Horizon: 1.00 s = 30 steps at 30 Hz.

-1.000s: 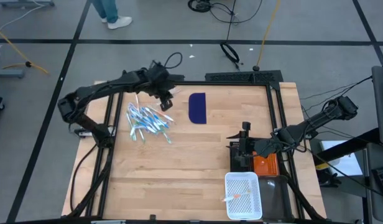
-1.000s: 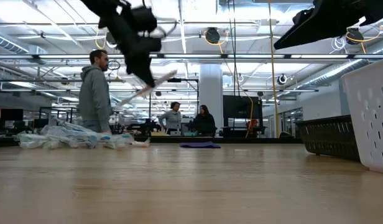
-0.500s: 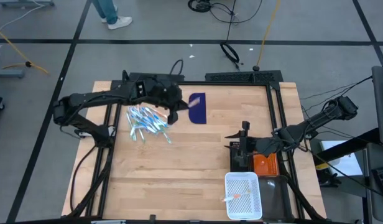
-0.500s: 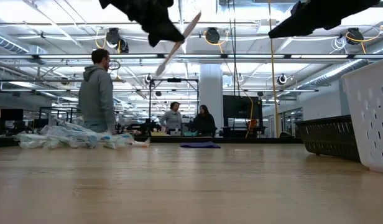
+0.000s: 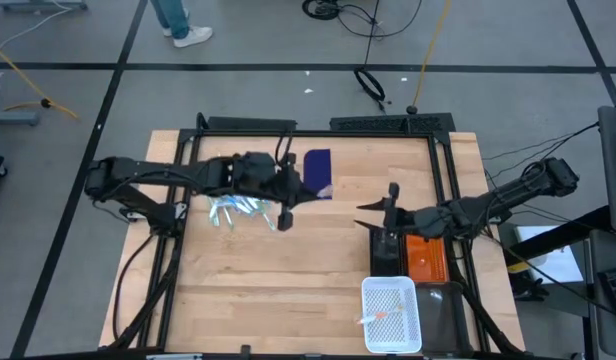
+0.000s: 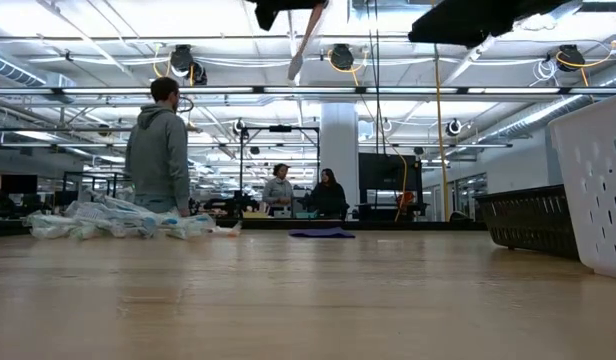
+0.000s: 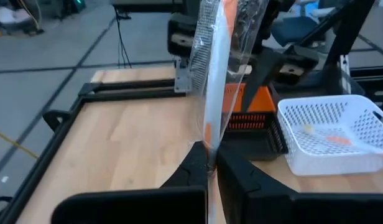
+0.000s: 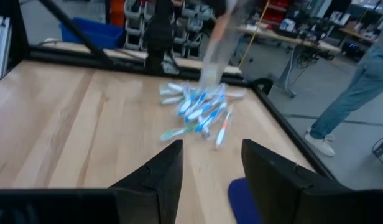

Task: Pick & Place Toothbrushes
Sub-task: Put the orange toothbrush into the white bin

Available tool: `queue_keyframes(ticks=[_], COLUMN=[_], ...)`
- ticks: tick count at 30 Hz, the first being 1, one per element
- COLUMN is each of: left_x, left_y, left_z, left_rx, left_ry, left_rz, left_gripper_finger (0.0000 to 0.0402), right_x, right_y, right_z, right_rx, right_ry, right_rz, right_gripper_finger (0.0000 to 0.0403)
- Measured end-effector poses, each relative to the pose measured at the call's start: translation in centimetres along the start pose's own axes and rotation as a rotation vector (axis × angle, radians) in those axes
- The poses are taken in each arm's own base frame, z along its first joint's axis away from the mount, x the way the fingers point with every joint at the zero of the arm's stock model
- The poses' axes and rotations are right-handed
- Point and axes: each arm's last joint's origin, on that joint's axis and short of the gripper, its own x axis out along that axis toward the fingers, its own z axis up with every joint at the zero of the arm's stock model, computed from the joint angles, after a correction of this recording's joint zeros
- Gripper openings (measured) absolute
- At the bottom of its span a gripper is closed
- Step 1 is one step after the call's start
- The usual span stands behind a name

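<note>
A pile of toothbrushes (image 5: 238, 207), mostly light blue and white, lies on the table's left half; it also shows in the low view (image 6: 118, 220) and the right wrist view (image 8: 201, 109). My left gripper (image 5: 291, 197) is high over the table's middle, shut on one wrapped toothbrush (image 7: 217, 68) with an orange and white handle. The low view shows that toothbrush (image 6: 306, 40) near the top. My right gripper (image 5: 380, 208) hovers open over the right half, its fingers (image 8: 166, 171) spread, touching nothing. My left gripper (image 7: 210, 167) pinches the wrapped toothbrush by one end (image 7: 209, 146) between its two fingers. The rest sticks out past the fingertips toward the table's right (image 5: 318, 190). The toothbrush is lifted clear of the table and slants down below the gripper (image 6: 298, 62).
A dark blue flat rectangle (image 5: 318, 172) lies near the far edge. A white basket (image 5: 391, 313) with one toothbrush sits at the near right, next to a black basket (image 5: 388, 250) and an orange bin (image 5: 426, 262). People stand in the room beyond (image 6: 156, 150).
My left gripper, shut on the toothbrush, has travelled from the far side of the pile toward the table's right and near side, and has risen. The toothbrush has gone with it, high above the table. My right arm has shifted a little toward the left.
</note>
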Motion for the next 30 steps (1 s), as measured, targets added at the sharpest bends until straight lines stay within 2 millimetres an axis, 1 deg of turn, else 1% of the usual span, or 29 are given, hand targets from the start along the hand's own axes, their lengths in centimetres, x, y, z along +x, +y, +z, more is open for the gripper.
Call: queue_keyframes(ticks=[3, 5, 7, 9, 11, 13, 17, 20, 26, 28, 30], left_x=[0.6, 1.6, 2.4, 3.5, 4.4, 5.5, 7.0, 7.9, 9.0, 9.6, 10.0], left_y=[-1.1, -1.8, -2.3, -2.7, -3.2, -3.5, -3.8, -3.9, -4.2, -4.3, -4.4], left_z=[-0.2, -0.1, -0.6, -0.6, -1.1, -1.4, -2.2, -2.7, -3.3, -3.5, -3.9], left_rx=[0.02, 0.033, 0.037, 0.038, 0.043, 0.042, 0.046, 0.041, 0.024, 0.023, 0.028], left_ry=[0.004, -0.029, -0.016, -0.065, -0.06, -0.091, -0.097, -0.1, -0.127, -0.153, -0.141], left_rz=[0.025, 0.025, 0.014, 0.01, 0.001, 0.003, 0.024, 0.031, 0.037, 0.038, 0.038], left_gripper_finger=[0.0008, 0.0004, 0.0006, 0.0009, 0.0007, 0.0004, 0.001, 0.0005, 0.0011, 0.0007, 0.0004], right_x=[0.0, 0.0, 0.0, 0.0, 0.0, 0.0, -0.1, -0.1, 0.0, 0.0, 0.0], right_y=[-0.1, -0.1, -0.1, -0.1, -0.1, -0.1, 0.0, 0.0, 0.1, 0.0, -0.1], right_z=[0.4, 0.6, 0.8, 0.9, 1.0, 1.1, 1.3, 1.4, 0.7, 0.3, 0.0], right_rx=[0.009, 0.009, 0.012, 0.019, 0.024, 0.029, 0.037, 0.043, 0.076, 0.085, 0.093], right_ry=[-0.033, -0.056, -0.073, -0.085, -0.097, -0.104, -0.125, -0.134, -0.196, -0.213, -0.224], right_rz=[-0.005, -0.005, -0.006, -0.007, -0.007, 0.001, 0.046, 0.046, 0.062, 0.057, 0.051], right_gripper_finger=[0.0155, 0.0155, 0.0155, 0.0155, 0.0155, 0.0155, 0.0155, 0.0155, 0.0155, 0.0155, 0.0155])
